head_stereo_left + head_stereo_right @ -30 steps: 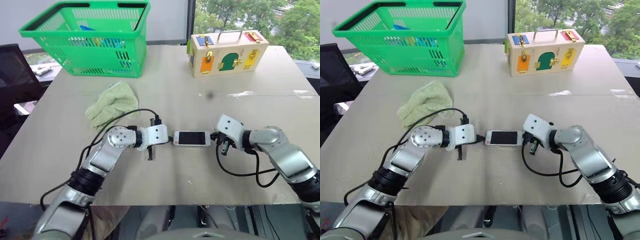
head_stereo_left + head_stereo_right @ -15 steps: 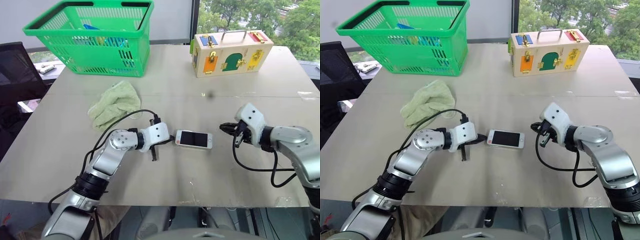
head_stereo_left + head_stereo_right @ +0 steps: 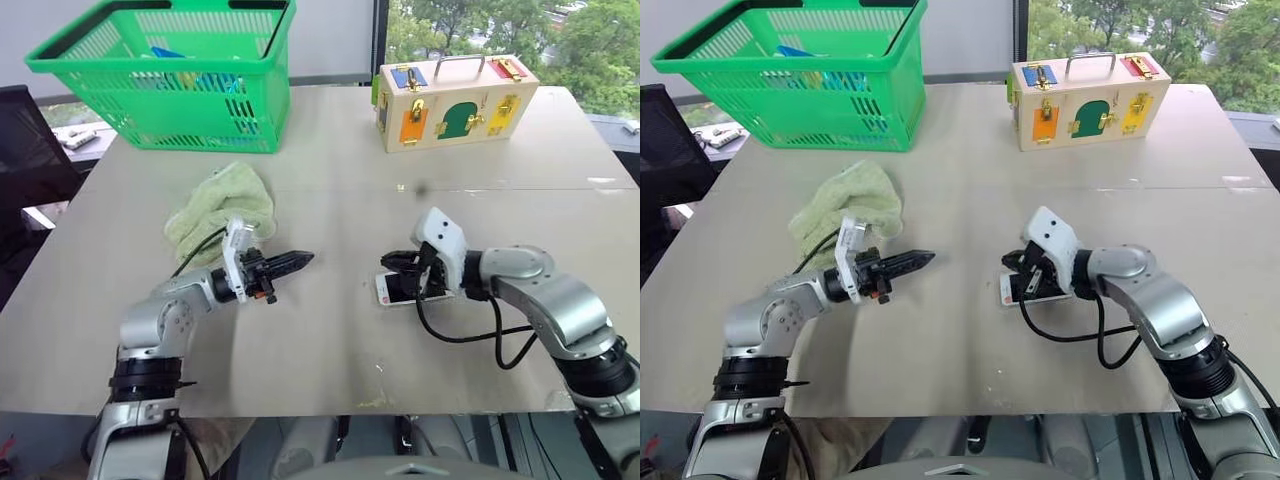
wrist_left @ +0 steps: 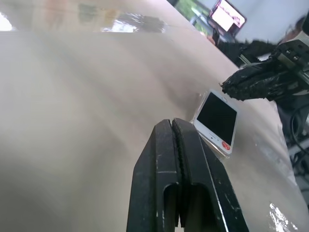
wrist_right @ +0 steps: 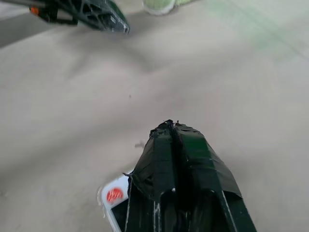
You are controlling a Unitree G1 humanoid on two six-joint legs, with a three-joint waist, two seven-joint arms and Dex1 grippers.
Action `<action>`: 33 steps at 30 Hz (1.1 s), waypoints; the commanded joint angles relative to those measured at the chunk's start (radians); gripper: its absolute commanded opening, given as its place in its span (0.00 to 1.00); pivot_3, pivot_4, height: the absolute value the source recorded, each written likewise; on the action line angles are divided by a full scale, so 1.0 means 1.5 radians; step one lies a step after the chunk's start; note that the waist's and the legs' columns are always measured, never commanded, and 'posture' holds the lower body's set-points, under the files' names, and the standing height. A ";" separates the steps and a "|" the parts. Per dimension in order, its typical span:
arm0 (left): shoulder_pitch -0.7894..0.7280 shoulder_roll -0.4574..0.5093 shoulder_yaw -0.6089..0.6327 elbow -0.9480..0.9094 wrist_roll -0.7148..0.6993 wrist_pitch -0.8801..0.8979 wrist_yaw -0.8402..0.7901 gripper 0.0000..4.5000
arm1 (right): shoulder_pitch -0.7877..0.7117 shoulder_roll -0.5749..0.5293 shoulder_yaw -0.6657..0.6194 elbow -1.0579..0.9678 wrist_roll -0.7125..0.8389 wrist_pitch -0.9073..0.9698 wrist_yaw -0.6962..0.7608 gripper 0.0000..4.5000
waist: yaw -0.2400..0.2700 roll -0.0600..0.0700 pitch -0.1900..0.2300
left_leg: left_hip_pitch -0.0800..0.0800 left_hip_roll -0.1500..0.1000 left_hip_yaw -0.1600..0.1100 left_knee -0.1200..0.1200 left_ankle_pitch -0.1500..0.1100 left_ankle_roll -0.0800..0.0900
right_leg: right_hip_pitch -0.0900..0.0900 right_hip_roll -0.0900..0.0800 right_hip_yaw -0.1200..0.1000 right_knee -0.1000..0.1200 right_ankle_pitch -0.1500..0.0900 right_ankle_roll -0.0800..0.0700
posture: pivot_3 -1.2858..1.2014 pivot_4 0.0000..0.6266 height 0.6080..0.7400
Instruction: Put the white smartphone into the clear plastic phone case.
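Left hand point(image 3: 300, 259) has pulled back, closed and empty; closed right hand point(image 3: 390, 262) now hovers over the phone point(image 4: 216, 118), apparently cased.

both end effectors closed: left point(image 3: 300, 258) level, right point(image 3: 388, 262) angled down.

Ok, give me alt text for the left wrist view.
A white phone lies on the tan table beyond the left gripper's shut black fingers. The right gripper hovers over its far end.
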 commanded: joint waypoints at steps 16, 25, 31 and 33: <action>0.073 0.009 -0.064 -0.093 0.070 -0.248 -0.019 0.00 | 0.032 -0.088 0.078 0.036 -0.050 -0.078 0.086 0.00 | 0.008 0.000 0.000 | 0.000 0.001 0.001 0.000 0.000 0.000 | 0.000 0.000 0.000 0.000 0.000 0.000 | 0.52 0.24 1.00; 0.093 0.050 -0.114 -0.100 0.082 -0.261 -0.077 0.00 | -0.005 -0.115 0.180 0.126 -0.147 -0.126 0.147 0.00 | 0.009 -0.001 -0.001 | 0.002 0.001 0.001 -0.001 -0.002 -0.002 | 0.001 0.000 0.000 0.000 0.000 0.000 | 0.52 0.24 1.00; 0.087 0.052 -0.146 -0.102 0.095 -0.262 -0.075 0.00 | 0.018 -0.066 0.045 0.057 -0.047 -0.093 0.121 0.00 | 0.011 -0.002 -0.001 | 0.002 0.001 0.000 -0.001 -0.002 -0.003 | 0.001 0.000 0.000 0.000 0.000 0.000 | 0.52 0.24 1.00; 0.081 0.045 -0.157 -0.110 0.096 -0.251 -0.065 0.00 | 0.028 -0.059 -0.029 0.012 -0.001 -0.062 0.107 0.00 | 0.011 -0.001 -0.001 | 0.001 0.001 0.001 -0.001 -0.002 -0.003 | 0.000 0.000 0.000 0.000 0.000 0.000 | 0.52 0.24 1.00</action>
